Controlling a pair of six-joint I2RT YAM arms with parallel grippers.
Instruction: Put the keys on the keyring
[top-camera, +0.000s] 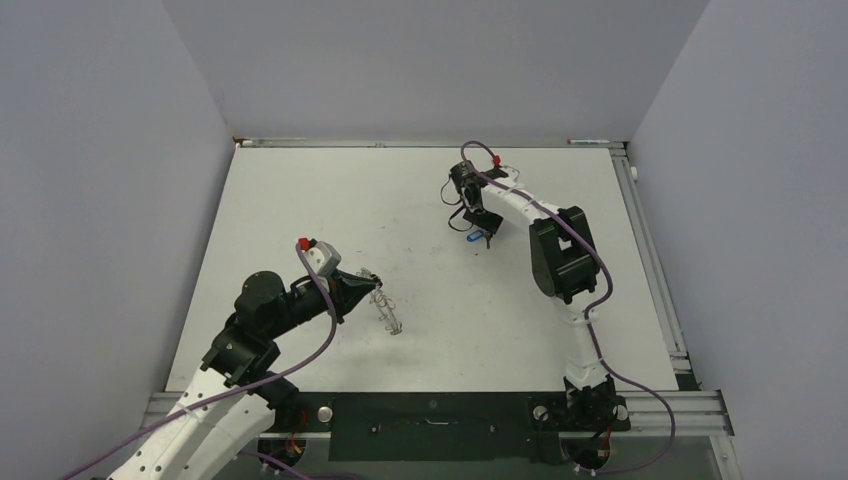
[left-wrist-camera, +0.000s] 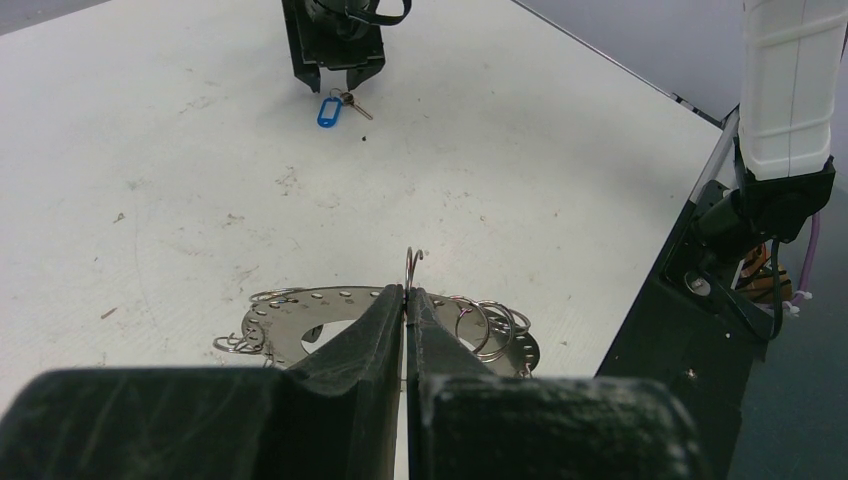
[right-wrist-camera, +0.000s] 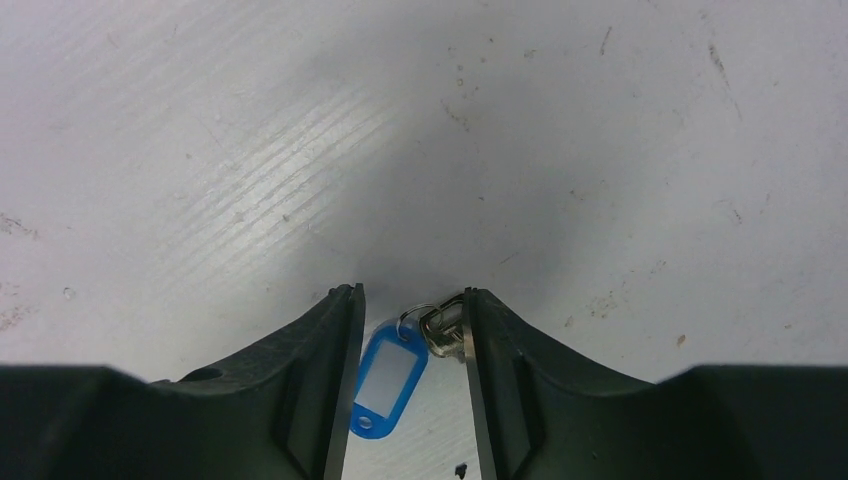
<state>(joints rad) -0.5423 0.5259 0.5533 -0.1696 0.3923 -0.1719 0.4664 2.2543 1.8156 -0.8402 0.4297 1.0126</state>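
At lower centre of the top view, the left claw is held high over the table, its jaws pressed tight together on the keyring. From the left wrist, the left claw pinches the ring's near edge, and one wire loop stands up just past the fingertips. The keyring spreads out to both sides of the fingers, a flat grey disc with small holes and more loops round its rim; it hangs well above the table.

Upper right of centre in the top view, well apart from the ring, the right claw points down at the blue tag. From the right wrist, the right claw stands at a narrow gap, not yet closed. Between its fingers lie the blue tag and a silver key, joined by a small ring. The key lies against the right-hand finger; the tag is just clear of the other. Both lie flat on the table.
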